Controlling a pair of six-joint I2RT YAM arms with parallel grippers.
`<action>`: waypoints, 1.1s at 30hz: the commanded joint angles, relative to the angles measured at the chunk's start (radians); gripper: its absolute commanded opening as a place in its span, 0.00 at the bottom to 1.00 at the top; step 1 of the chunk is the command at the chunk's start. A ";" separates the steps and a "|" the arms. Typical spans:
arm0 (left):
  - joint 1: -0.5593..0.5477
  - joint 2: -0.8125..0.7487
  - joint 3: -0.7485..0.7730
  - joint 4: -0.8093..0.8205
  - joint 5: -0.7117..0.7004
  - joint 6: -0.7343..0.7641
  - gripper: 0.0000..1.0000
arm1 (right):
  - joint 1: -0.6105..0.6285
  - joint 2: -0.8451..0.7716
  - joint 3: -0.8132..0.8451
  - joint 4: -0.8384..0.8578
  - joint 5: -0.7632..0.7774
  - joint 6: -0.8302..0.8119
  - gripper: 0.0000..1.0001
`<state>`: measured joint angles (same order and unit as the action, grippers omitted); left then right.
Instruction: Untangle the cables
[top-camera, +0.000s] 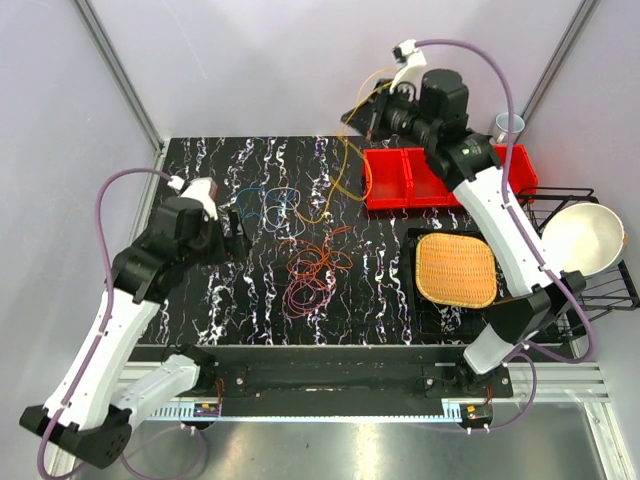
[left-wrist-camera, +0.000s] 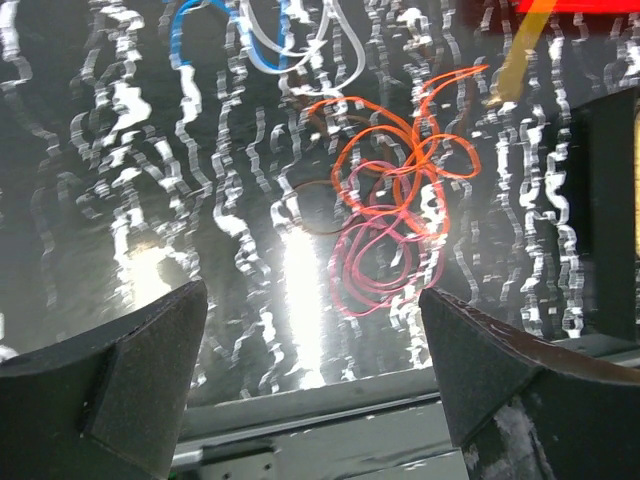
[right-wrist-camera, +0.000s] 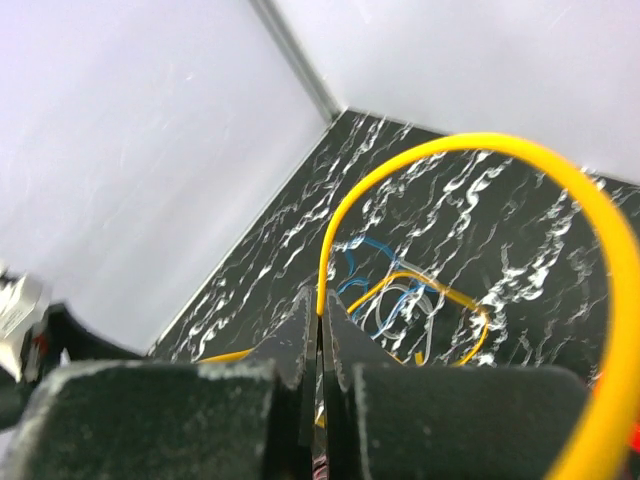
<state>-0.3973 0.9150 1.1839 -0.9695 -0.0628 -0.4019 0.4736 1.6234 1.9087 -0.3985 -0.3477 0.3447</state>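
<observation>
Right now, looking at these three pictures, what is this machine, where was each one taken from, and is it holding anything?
These are two robot arms bolted to a marbled black table. One picture looks down from above; the other two come from cameras on each wrist.

Thin cables lie on the table: a blue cable and a tangle of orange and pink cables. The right gripper, raised at the far edge, is pinched shut on a yellow cable. The left gripper is open and empty, near the table.
</observation>
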 joint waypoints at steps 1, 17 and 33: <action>0.003 -0.054 -0.047 -0.034 -0.104 0.051 0.91 | -0.046 0.030 0.131 -0.046 0.013 -0.012 0.00; 0.003 -0.185 -0.191 0.037 -0.187 0.055 0.91 | -0.243 0.133 0.305 -0.166 0.070 -0.058 0.00; 0.003 -0.309 -0.314 0.169 -0.242 0.003 0.93 | -0.398 0.211 0.349 -0.224 0.125 -0.121 0.00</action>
<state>-0.3973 0.6041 0.8780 -0.8719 -0.2653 -0.3882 0.0937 1.8214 2.2181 -0.6250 -0.2470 0.2611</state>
